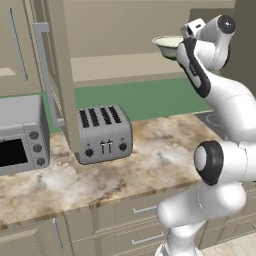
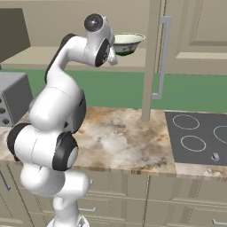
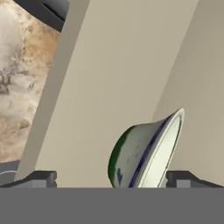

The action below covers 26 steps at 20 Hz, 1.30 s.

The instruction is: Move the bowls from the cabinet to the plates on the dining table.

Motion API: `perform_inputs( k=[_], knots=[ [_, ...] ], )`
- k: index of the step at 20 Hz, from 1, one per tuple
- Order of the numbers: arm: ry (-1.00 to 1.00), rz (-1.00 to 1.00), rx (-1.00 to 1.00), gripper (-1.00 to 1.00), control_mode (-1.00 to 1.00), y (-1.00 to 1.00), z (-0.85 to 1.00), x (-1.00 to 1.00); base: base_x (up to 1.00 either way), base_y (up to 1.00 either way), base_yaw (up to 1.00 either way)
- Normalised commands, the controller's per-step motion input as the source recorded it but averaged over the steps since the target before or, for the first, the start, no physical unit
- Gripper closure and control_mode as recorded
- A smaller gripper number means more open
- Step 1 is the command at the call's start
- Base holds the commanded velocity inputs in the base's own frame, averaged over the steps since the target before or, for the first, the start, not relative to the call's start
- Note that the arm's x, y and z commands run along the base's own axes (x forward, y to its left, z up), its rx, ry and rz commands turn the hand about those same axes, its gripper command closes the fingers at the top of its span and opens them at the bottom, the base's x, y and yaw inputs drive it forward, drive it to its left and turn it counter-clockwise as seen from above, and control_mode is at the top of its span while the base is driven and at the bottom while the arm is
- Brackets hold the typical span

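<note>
1. The pincer (image 3: 111, 177) is up high at the cabinet (image 2: 195, 26). In the hand view its two dark tips stand well apart at the bottom, with the bowl (image 3: 146, 151) between them. Whether the tips actually press the bowl's rim I cannot tell, but the bowl stands on the cabinet shelf, so I judge it not yet held.
2. The bowl (image 1: 169, 46) is whitish outside with a green base, cream inside, with a thin dark line under the rim. It is round and deep, with a flared lip and a glazed look. It sits just in front of the wrist, resting on the cabinet shelf and well above the bench (image 1: 150, 160).
3. Step in hand, as I judge it: the pincer is reaching for the first bowl, still in the cabinet. Next the arm must move on to the bowl and grip it.
4. The door is beige and flat-edged, with a long silver bar handle (image 2: 162, 57).
5. The bench is mottled beige-brown marble. It carries a ribbed silver toaster (image 1: 103, 134), a grey oven (image 1: 22, 135) and a dark glass hob (image 2: 199, 137) with ring marks.
</note>
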Motion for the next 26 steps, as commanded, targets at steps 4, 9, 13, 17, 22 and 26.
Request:
perform_inputs(
  k=[4,9,13,17,22,26],
  knots=[
    [0.00,0.00,0.00,-1.00,-1.00,0.00,0.00,0.49,0.00,0.00,0.00],
    [0.00,0.00,0.01,-1.00,-1.00,0.00,-0.02,0.43,0.00,0.00,0.00],
    [0.00,0.00,0.01,-1.00,-1.00,0.00,-0.05,0.44,0.00,0.00,0.00],
    [0.00,0.00,0.01,-1.00,-1.00,0.00,0.00,0.38,0.00,0.00,0.00],
    [0.00,0.00,0.02,-1.00,-1.00,-0.03,0.00,0.32,0.00,0.00,0.00],
    [0.00,0.00,0.02,-1.00,-1.00,-0.03,-0.01,0.21,0.00,0.00,0.00]
  ],
)
